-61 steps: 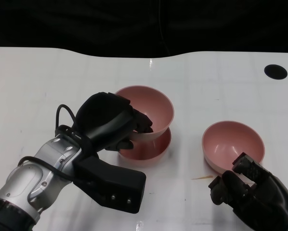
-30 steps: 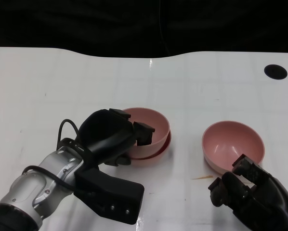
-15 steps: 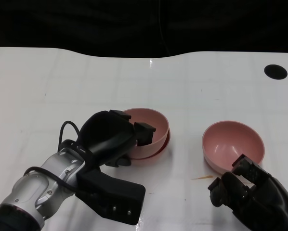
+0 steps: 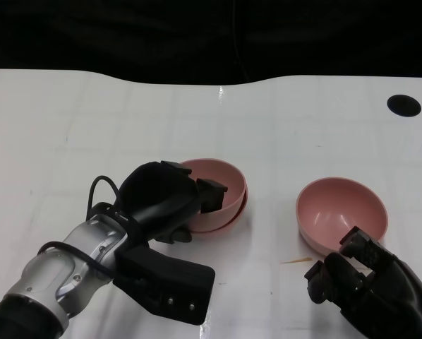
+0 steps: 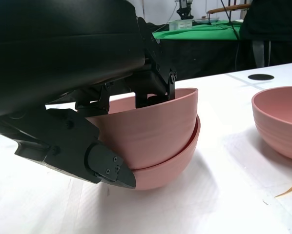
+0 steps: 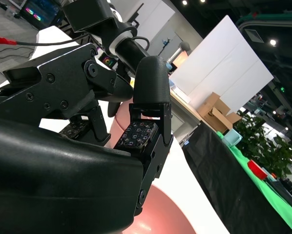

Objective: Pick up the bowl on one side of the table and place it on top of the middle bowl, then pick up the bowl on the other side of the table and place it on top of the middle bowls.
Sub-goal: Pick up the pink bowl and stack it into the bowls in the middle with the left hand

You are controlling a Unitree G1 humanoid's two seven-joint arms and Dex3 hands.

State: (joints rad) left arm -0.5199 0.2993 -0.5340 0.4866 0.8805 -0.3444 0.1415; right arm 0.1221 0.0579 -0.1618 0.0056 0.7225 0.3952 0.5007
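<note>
On the white table [image 4: 126, 120], backed by a black drape, a pink bowl [image 4: 221, 194] sits nested, slightly tilted, in the middle pink bowl [image 5: 170, 168], and both look empty. The left hand [image 4: 165, 198] grips the nested bowl's near rim, fingers hooked over the edge. The third pink bowl [image 4: 341, 212], also empty, stands well apart on the right, with the right hand [image 4: 363, 282] just beside its near edge, fingers nearly closed and holding nothing; a green-covered table [image 5: 209, 31] shows beyond.
</note>
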